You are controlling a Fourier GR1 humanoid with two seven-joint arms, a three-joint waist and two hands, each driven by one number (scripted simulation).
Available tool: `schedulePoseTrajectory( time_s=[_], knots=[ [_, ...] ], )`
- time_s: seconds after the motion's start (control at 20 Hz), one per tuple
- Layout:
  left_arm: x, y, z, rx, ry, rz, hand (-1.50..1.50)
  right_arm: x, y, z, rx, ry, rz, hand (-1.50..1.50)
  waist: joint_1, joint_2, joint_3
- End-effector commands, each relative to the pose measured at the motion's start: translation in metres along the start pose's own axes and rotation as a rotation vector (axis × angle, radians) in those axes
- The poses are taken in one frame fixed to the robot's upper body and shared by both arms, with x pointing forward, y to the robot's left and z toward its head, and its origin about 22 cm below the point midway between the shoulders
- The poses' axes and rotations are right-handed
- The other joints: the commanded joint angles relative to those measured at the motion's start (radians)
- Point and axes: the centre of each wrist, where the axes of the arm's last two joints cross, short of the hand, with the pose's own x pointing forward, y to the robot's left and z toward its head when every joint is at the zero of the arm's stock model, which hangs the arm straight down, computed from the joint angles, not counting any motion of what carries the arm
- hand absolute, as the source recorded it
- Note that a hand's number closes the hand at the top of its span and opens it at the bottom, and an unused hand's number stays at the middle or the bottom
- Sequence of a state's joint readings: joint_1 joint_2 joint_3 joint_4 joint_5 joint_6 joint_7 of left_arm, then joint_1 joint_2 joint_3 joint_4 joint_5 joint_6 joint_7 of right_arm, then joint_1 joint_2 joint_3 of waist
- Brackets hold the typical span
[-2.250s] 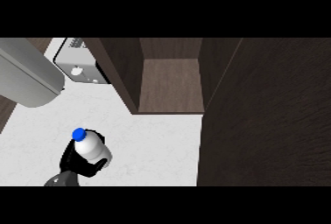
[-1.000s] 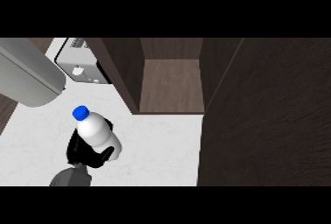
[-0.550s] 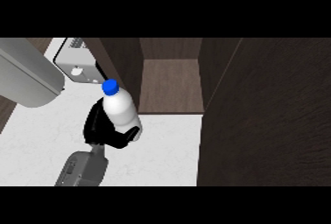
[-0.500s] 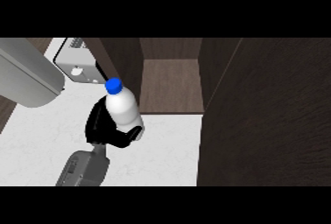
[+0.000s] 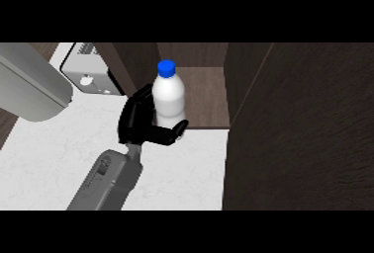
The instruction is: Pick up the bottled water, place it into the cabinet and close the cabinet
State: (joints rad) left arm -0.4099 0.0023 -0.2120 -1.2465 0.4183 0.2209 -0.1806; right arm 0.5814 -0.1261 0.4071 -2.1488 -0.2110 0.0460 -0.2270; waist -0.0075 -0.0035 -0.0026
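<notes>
One lift and we're at the doorstep: the left hand (image 5: 137,118), fingers curled round the bottled water (image 5: 168,99), has carried it off the counter (image 5: 44,158) to the back edge, before the open cabinet (image 5: 208,94). Shelving next, then the door (image 5: 306,123).

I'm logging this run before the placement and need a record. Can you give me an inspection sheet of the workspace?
Surface: white counter, lightly mottled.
Job's things: bottled water upright, blue cap on, at the mouth of the open cabinet.
Clutter: white appliance; large grey rounded object, top left.
Hands: left hand curled round the bottle; right not in view.
Cables: nothing seen.
Surroundings: dark wood panel at right.
</notes>
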Motion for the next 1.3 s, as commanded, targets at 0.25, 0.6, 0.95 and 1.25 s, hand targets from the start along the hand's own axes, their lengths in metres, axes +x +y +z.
schedulePoseTrajectory(
  time_s=[0.25,0.6,0.95,1.25],
  knots=[
    [0.018,-0.046,-0.050,0.030,-0.069,-0.195,1.50,-0.015,-0.012,-0.002,0.001,0.015,-0.005,-1.50,-0.029,0.009,0.003],
    [0.029,-0.060,-0.065,0.113,-0.070,-0.297,1.50,-0.001,-0.002,-0.013,0.031,0.003,-0.019,-1.50,-0.051,0.015,0.003],
    [0.027,-0.032,-0.071,0.217,-0.072,-0.422,1.50,-0.009,0.003,-0.010,0.061,0.004,-0.038,-1.50,-0.069,0.021,0.003],
    [0.021,-0.027,-0.070,0.247,-0.075,-0.487,1.50,-0.007,0.011,-0.017,0.073,-0.004,-0.029,-1.50,-0.082,0.027,0.001]
  ],
)
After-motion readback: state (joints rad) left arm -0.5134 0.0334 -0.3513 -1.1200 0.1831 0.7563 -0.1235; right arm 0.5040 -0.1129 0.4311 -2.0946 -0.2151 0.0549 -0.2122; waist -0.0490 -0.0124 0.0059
